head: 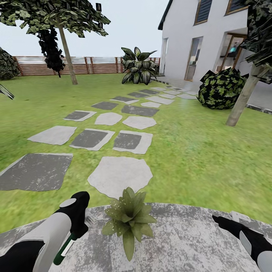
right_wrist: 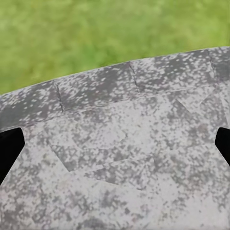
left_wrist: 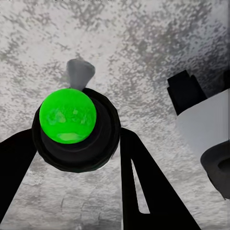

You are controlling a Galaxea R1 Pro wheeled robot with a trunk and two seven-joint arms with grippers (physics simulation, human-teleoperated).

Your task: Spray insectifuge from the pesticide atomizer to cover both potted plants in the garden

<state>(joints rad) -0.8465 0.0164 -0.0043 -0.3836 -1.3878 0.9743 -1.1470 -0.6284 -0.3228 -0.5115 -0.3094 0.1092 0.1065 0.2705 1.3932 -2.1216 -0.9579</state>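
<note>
The left gripper [head: 75, 226] is clamped on the pesticide atomizer [head: 64, 249], to the left of the potted plant [head: 128, 219] on the patio [head: 189, 241]; mist could miss the leaves if the hidden nozzle points elsewhere; right gripper [right_wrist: 115, 143] spread wide, empty.

A potted plant [head: 129, 219] stands on the mottled grey patio [head: 189, 241].
</note>
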